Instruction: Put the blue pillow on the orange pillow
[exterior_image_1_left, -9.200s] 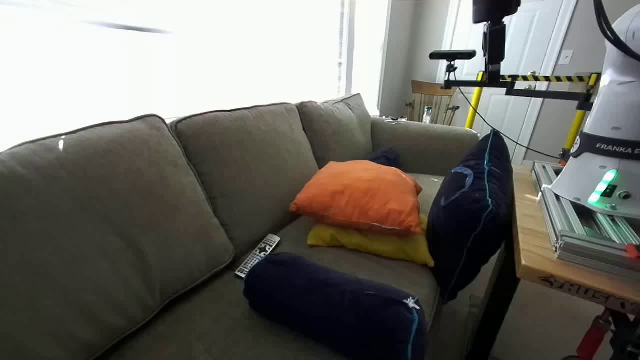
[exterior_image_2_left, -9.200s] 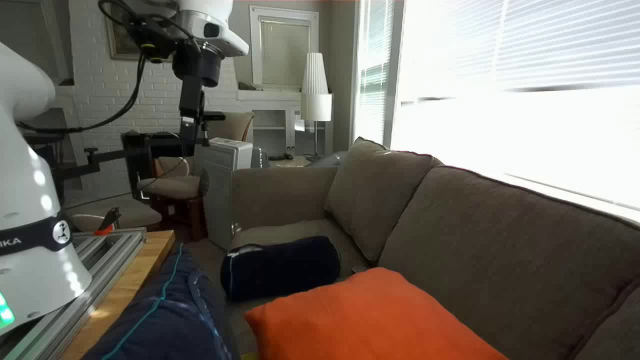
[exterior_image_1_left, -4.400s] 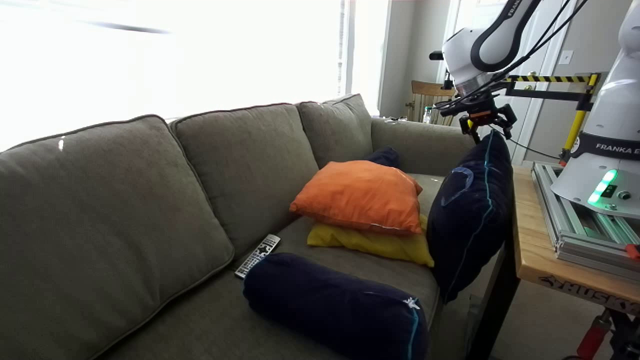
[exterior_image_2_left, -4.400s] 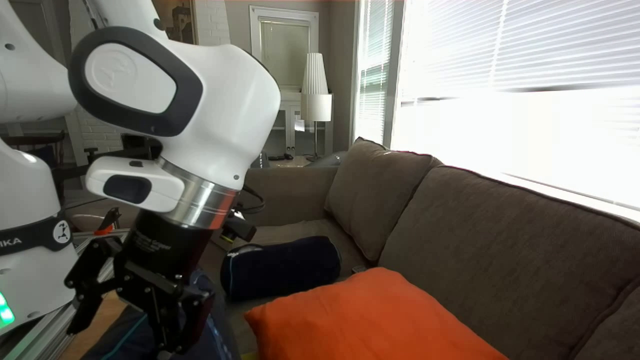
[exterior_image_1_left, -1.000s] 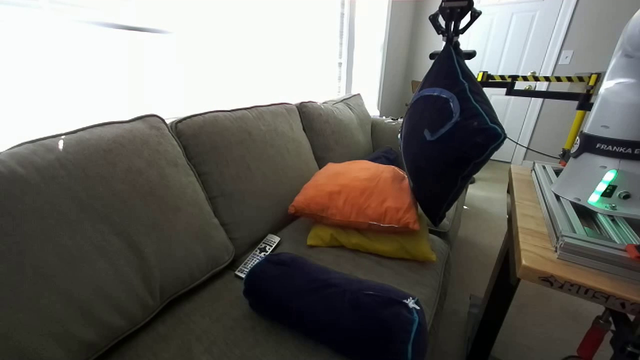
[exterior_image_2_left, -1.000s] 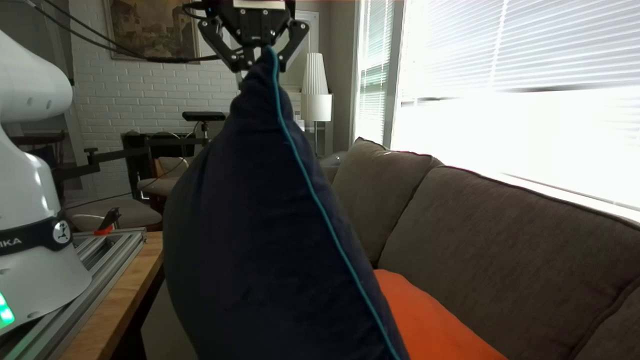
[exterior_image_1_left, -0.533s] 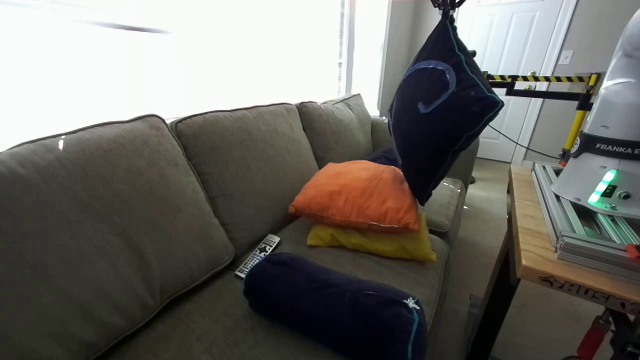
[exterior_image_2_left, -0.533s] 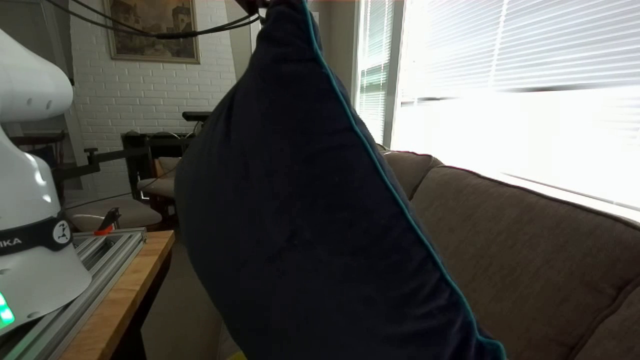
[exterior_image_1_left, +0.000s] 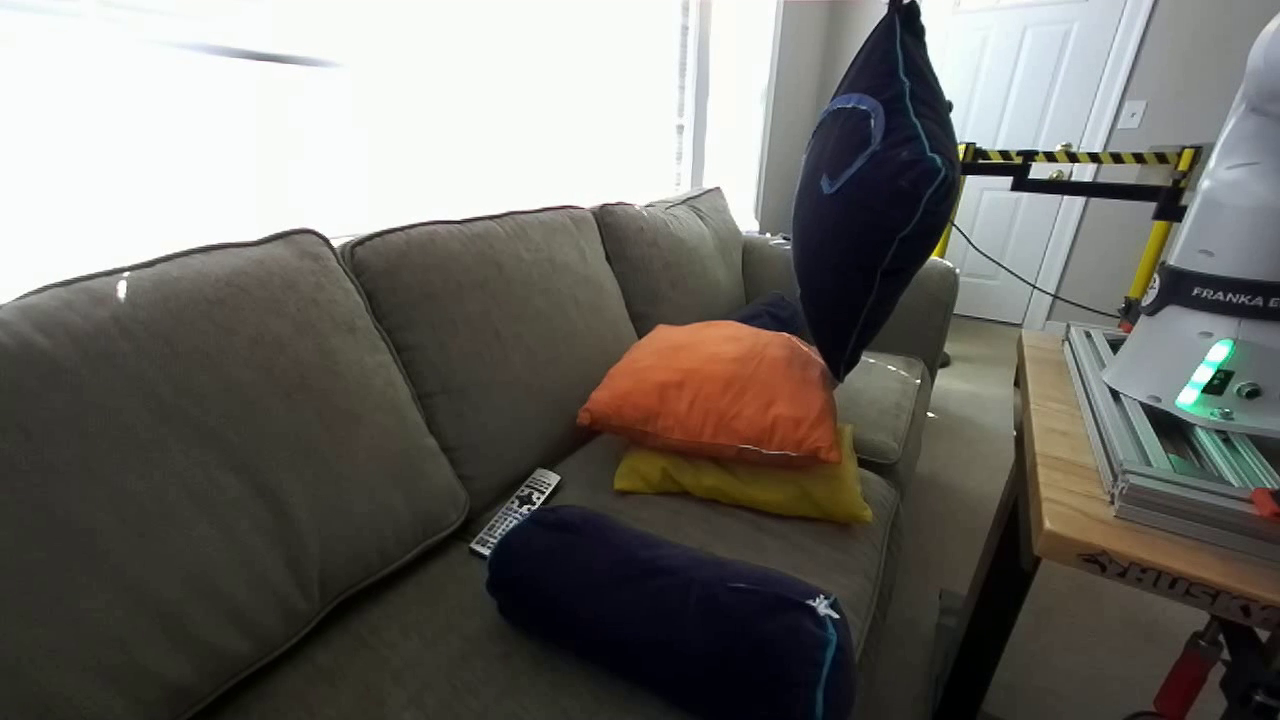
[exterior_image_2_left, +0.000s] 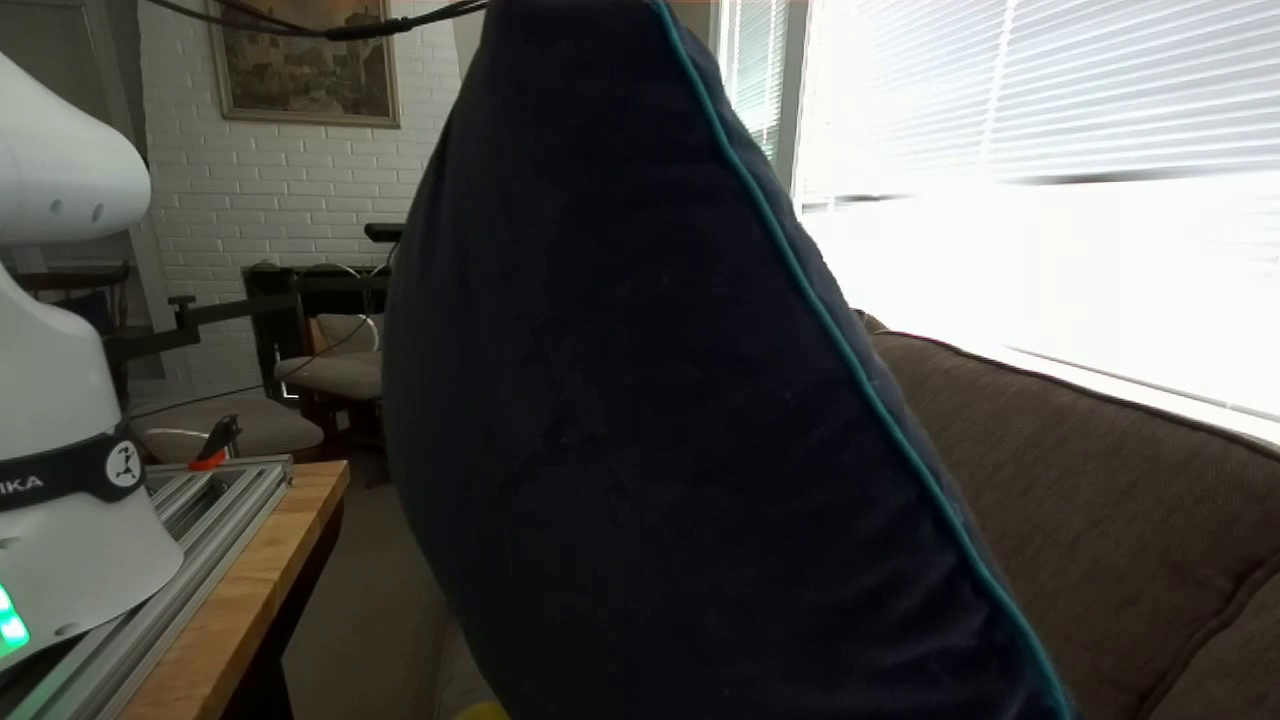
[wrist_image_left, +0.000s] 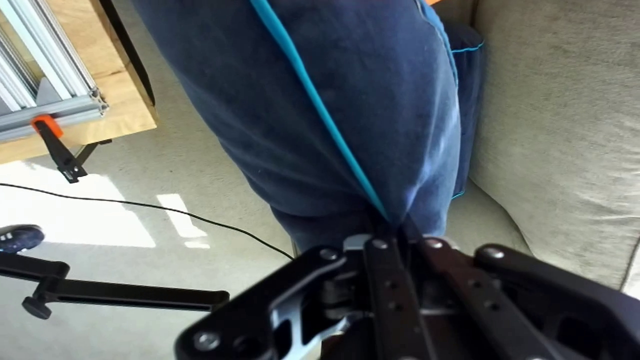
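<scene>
One corner of the blue pillow is pinched tight in the pincer. The pillow hangs, its tip near the orange pillow; I can't tell if they touch. Lifting looks done; laying it on top and letting go are left.

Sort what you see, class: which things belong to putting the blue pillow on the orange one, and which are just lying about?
Part of the job:
blue pillow, hanging by a corner
gripper, shut on it
orange pillow

Lying about:
yellow pillow, under the orange one
navy bolster
remote control
dark cushion, partly hidden
</scene>
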